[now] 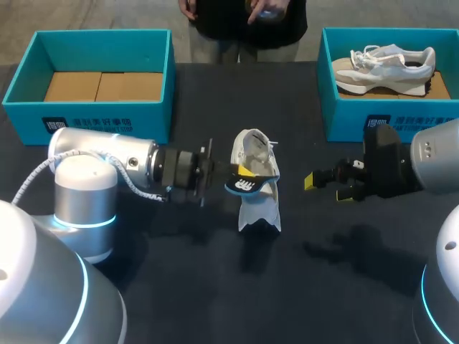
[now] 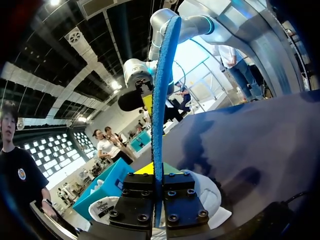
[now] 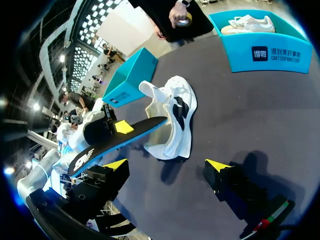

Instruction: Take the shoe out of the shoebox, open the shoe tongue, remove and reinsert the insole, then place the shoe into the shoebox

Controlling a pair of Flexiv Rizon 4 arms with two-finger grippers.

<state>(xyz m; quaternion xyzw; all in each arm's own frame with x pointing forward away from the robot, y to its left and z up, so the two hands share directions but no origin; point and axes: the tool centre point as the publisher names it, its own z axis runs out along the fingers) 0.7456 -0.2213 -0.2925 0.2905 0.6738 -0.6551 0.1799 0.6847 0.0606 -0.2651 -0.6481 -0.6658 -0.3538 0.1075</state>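
On the dark table (image 1: pixel 215 301), the left shoebox (image 1: pixel 150 122) is seen at 10 o'clock from the white shoe (image 1: pixel 257 197). The right shoebox (image 1: pixel 337 118) is at 2 o'clock, with a second shoe (image 1: pixel 387 68) inside. The white shoe is out in the middle. At its 9 o'clock, the insole (image 1: pixel 244 187) is pinched tight by the left gripper (image 1: pixel 242 172). At 3 o'clock, the right gripper (image 1: pixel 328 186) is held wide apart
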